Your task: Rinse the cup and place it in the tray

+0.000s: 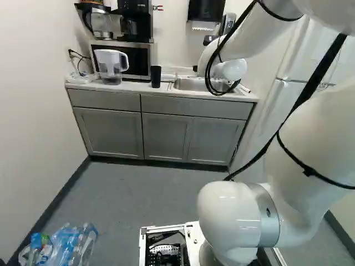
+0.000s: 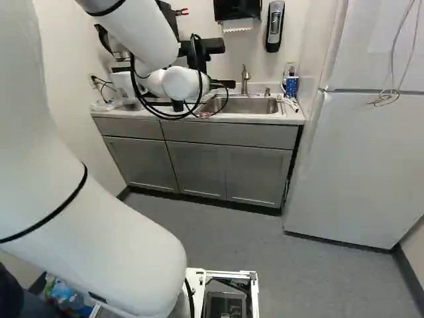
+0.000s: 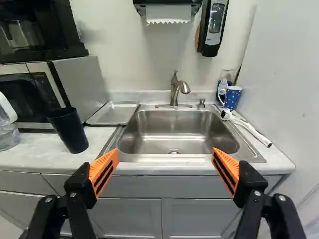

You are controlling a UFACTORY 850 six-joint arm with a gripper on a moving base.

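Arm (image 2: pixel 132 33) outstretched toward the counter (image 3: pixel 35 149), claw (image 2: pixel 201 95) facing the sink (image 3: pixel 174 132), its fingers (image 3: pixel 103 172) wide apart.

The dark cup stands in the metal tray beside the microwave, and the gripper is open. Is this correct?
The dark cup is not in the metal tray; the wrist view shows it on the counter. The tray is indeed beside the microwave, and the gripper is open.
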